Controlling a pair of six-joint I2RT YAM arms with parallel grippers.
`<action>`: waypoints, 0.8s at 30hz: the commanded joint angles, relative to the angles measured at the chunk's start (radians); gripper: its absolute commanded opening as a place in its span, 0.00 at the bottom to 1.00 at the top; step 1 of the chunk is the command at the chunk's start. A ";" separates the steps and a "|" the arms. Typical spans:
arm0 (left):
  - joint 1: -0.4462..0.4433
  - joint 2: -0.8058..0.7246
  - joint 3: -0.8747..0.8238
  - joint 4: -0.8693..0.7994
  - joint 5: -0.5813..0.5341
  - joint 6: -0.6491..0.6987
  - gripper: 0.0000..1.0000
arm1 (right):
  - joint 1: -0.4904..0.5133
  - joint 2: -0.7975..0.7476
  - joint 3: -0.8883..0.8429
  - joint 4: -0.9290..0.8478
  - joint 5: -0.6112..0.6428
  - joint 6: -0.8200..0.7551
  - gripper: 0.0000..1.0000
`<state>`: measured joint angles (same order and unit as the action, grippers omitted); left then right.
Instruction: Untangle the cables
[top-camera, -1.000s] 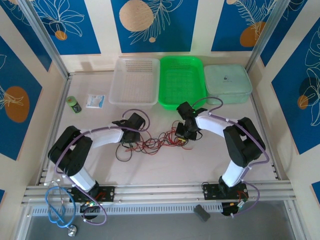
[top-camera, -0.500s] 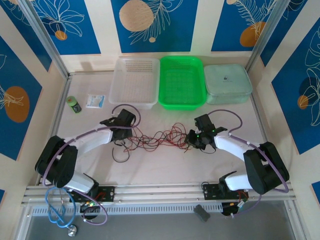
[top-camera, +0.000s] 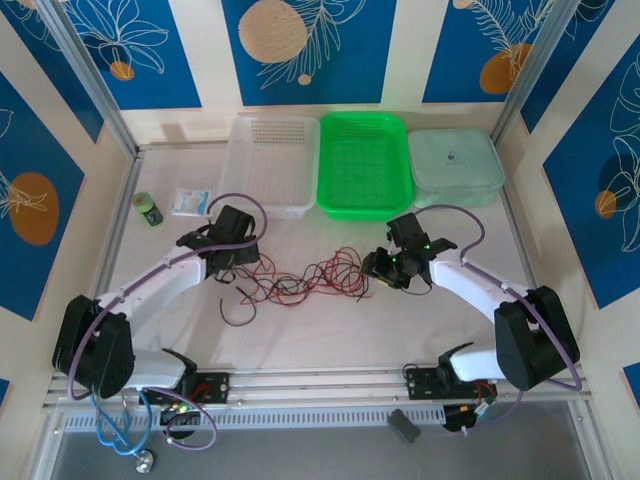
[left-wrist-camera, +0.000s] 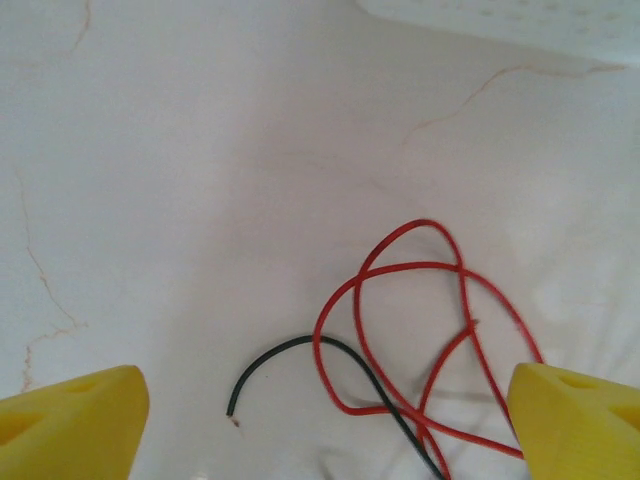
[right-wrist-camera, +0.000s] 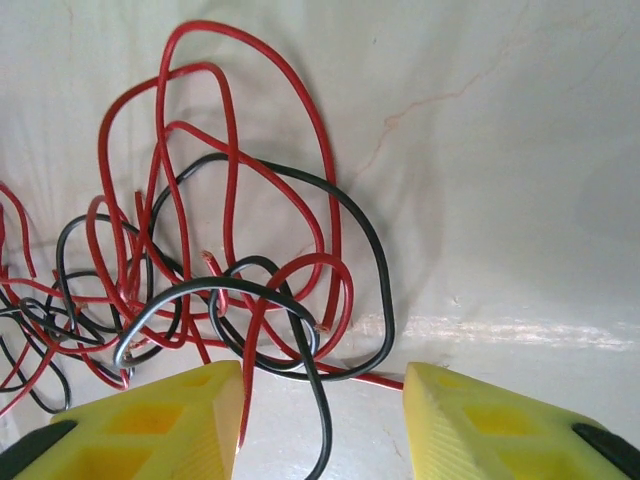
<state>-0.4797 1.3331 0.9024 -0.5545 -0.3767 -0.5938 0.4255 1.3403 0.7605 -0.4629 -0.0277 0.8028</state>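
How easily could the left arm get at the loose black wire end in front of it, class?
Probably easily. The left gripper has its jaws wide apart, and the black wire end lies on bare table between them, nothing covering it; a red loop lies beside it.

The cables (right-wrist-camera: 230, 268) cut off by the right wrist view's left and bottom edges

cables (top-camera: 305, 278) lie on table (top-camera: 330, 335) between left hand (top-camera: 232, 268) and right hand (top-camera: 377, 272).
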 joint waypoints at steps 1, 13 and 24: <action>-0.005 -0.018 0.039 -0.067 0.037 0.014 0.93 | 0.040 0.049 0.059 -0.089 0.035 0.017 0.46; -0.156 0.156 0.023 0.033 0.129 -0.086 0.91 | 0.152 0.333 0.226 -0.126 0.106 0.047 0.50; -0.167 0.352 0.021 0.103 0.074 -0.086 0.58 | 0.171 0.391 0.229 -0.213 0.263 0.038 0.35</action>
<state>-0.6422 1.6581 0.9215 -0.4644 -0.2752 -0.6765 0.5934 1.7042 0.9829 -0.5842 0.1394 0.8413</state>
